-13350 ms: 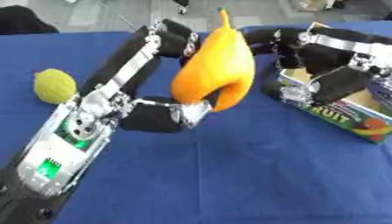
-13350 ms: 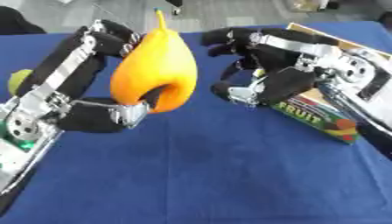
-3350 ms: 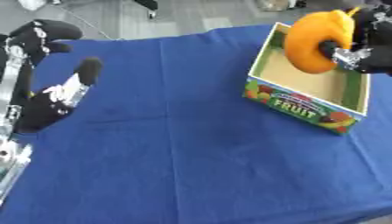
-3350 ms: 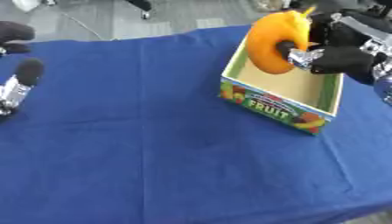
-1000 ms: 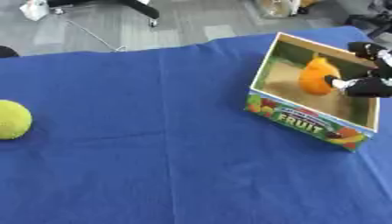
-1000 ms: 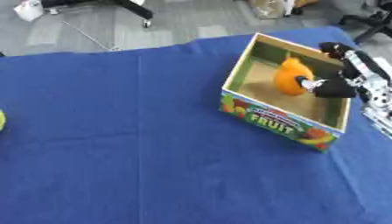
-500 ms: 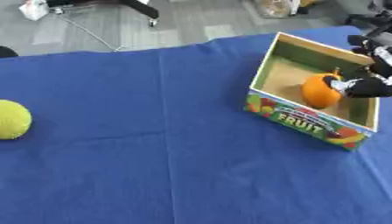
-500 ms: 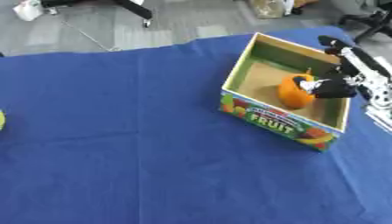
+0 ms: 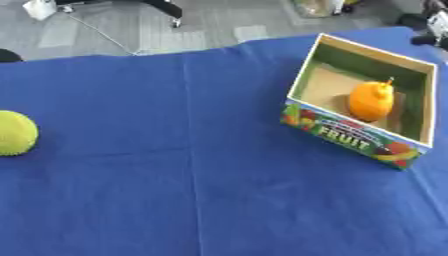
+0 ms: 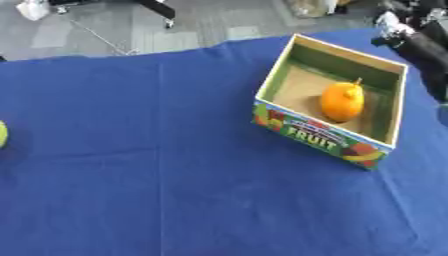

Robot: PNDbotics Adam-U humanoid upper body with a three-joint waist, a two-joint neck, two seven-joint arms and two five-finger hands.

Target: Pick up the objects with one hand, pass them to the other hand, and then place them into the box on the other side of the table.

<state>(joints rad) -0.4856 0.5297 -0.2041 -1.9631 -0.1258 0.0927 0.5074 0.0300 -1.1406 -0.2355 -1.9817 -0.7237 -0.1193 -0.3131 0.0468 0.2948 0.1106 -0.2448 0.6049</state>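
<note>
Left eye view: your orange fruit [image 9: 371, 101], smooth-skinned and pear-shaped with a short stem pointing up, lay inside the cardboard box [image 9: 325, 129] on the right side of the bench [image 9: 175, 175], resting on the tan floor of the box toward its right wall. The box was open-topped, green on its inner walls, with a printed fruit pattern and the word FRUIT on the near face; it sat askew, one corner turned toward you. A round, dull yellow-green fruit [image 9: 16, 133] with a slightly rough skin sat on the blue cloth at the far left edge, well apart from the box. The cloth lay flat with faint fold lines, and the wide stretch between the green fruit and the box was open blue fabric. Only a sliver of your right arm showed at the top right corner.

Right eye view: your right hand [image 10: 398, 28] was up at the top right corner, above and beyond the box's far right corner, apart from the box and the orange fruit; whether its fingers were open or curled could not be told. The bench's far edge ran along the top, with grey floor [image 10: 114, 30] beyond. Your left hand did not show.
</note>
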